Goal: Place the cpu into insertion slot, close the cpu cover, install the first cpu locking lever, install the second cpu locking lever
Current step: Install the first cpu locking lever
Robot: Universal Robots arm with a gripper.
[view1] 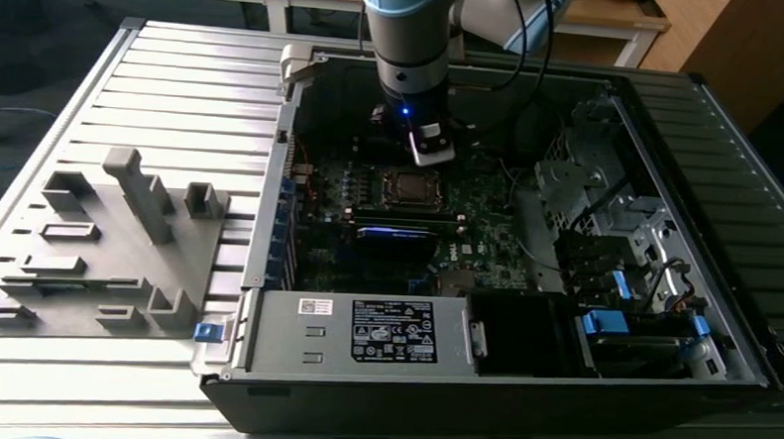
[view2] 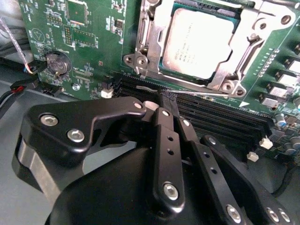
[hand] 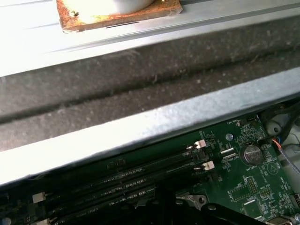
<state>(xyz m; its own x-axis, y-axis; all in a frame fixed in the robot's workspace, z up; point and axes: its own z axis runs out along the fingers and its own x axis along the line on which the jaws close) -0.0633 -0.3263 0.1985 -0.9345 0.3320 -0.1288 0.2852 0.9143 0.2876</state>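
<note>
Second wrist view: cpu (view2: pixel 199 40) seated, gripper (view2: pixel 167 97) at the lever (view2: pixel 206 92)

Exterior view: arm (view1: pixel 407 42) reaches straight down into the open-sided computer case (view1: pixel 745 324), over the socket area of the green motherboard (view1: pixel 492 209). The cpu sits in its socket near the middle of the board, dull grey top up.

Second wrist view, closer. Cover (view2: pixel 149 37), the silvery frame, lies flat around the cpu, with the chip's top showing through its opening. The first two steps look done. A thin wire lever runs along the socket edge nearest the memory slots (view2: pixel 225 122). The gripper's two black fingers are pressed together, tips meeting right at that wire, between socket and slots. Touching it or pinching it: cannot tell. Nothing bulky sits between the tips. Coin battery (view2: pixel 57 61) is well off to the side, not involved.

First wrist view: metal edge of the case, then the memory slots, with the coin battery nearby.

Judgement: the step in hand is the first locking lever. Whether it is hooked under its catch cannot be read from these views. Seating it would call for a firm push down on the wire and a small sideways tuck under the tab, with the tips kept off the cpu and clear of the slot clips. The wire looks thin and springy, so it could slip off the tips.
</note>
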